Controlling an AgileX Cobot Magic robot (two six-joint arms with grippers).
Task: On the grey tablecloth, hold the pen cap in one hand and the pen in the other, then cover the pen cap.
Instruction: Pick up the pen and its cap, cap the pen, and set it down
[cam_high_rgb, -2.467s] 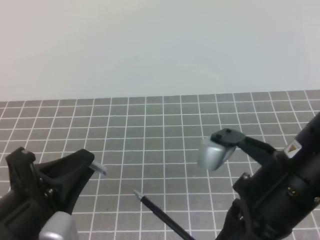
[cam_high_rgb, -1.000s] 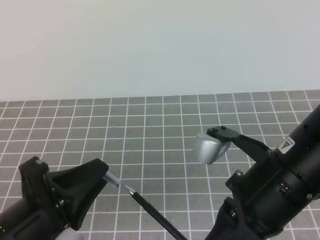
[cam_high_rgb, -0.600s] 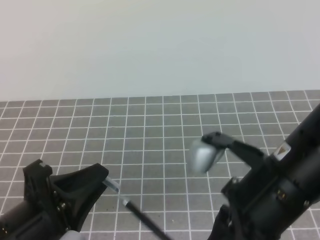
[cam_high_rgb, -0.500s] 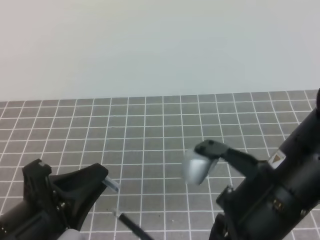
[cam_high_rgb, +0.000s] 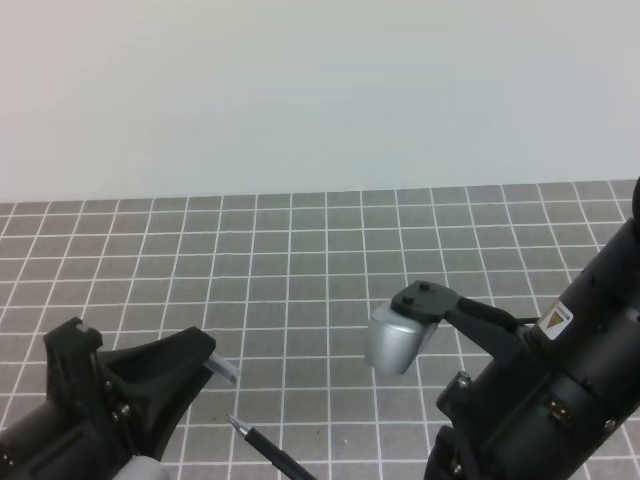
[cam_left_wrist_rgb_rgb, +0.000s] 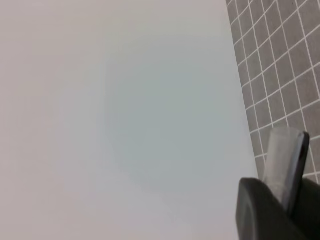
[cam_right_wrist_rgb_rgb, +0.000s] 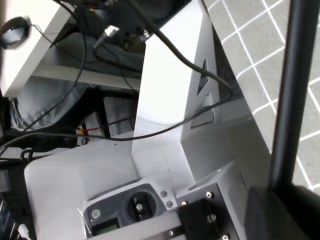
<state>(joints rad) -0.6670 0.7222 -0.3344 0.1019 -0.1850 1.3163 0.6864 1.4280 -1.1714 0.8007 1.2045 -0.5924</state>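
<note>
The grey tablecloth (cam_high_rgb: 330, 250) with its white grid covers the lower half of the exterior view. My left gripper (cam_high_rgb: 205, 356) at the lower left is shut on the pen cap (cam_high_rgb: 224, 371), a short greyish tube that sticks out to the right. In the left wrist view the pen cap (cam_left_wrist_rgb_rgb: 286, 162) shows a dark clip and stands between the dark fingers (cam_left_wrist_rgb_rgb: 257, 210). The pen (cam_high_rgb: 265, 447), black with a silvery tip, points up-left just below the cap and apart from it. In the right wrist view the pen (cam_right_wrist_rgb_rgb: 295, 90) rises from my right gripper (cam_right_wrist_rgb_rgb: 282, 212), which is shut on it.
The right arm (cam_high_rgb: 560, 390) with its silver wrist camera (cam_high_rgb: 398, 338) fills the lower right. A pale wall (cam_high_rgb: 320, 90) stands behind the cloth. The right wrist view shows a white stand, cables and a device (cam_right_wrist_rgb_rgb: 165, 125) beyond the cloth's edge.
Earlier the pen tip was close to the cap's mouth. The pen has since drawn back down and to the left, and its tip now hangs below the cap. The left gripper has hardly moved.
</note>
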